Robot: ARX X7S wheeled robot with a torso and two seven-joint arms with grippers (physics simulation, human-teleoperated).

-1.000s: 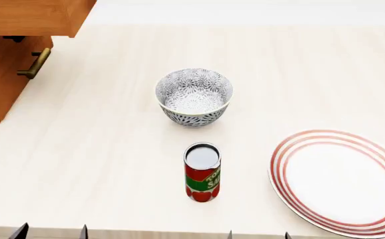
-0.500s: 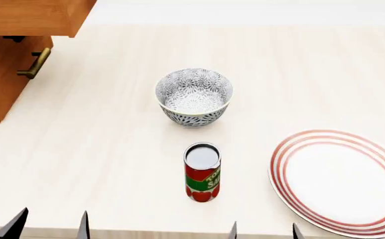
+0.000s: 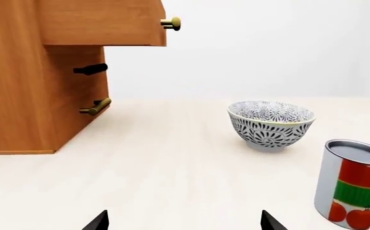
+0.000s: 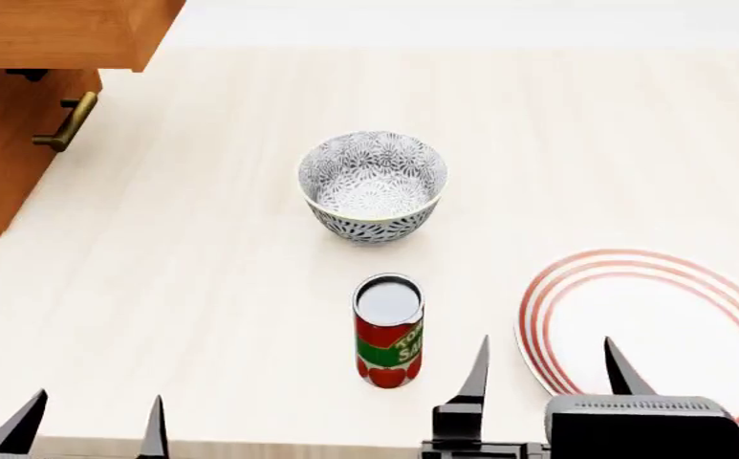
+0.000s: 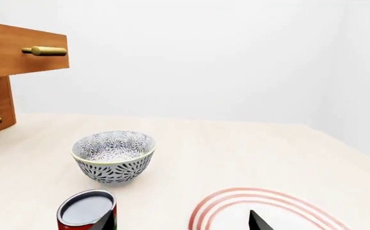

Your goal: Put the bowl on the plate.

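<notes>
A: Where's the bowl [image 4: 372, 185]?

B: Upright on the bench [image 4: 190, 287], at 12 o'clock from the soup can [image 4: 388, 329]. The plate [image 4: 656, 344] lies well apart, at 4 o'clock from it.

A: And the tools?

B: The right tool [image 4: 545, 368] is spread wide and empty over the plate's near edge. The left tool [image 4: 89, 421], at the bench's near edge, is also wide.

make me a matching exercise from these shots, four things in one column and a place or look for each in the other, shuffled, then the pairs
Things:
1. bowl
2. plate
3. soup can
4. cabinet

Descriptions:
A. wooden, brass handles, at the table's far left
B. red rings around a white middle
C. grey-black floral pattern, standing empty
D. red and green label, standing upright nearer the robot than the bowl

Pairs: 1-C, 2-B, 3-D, 4-A
</notes>
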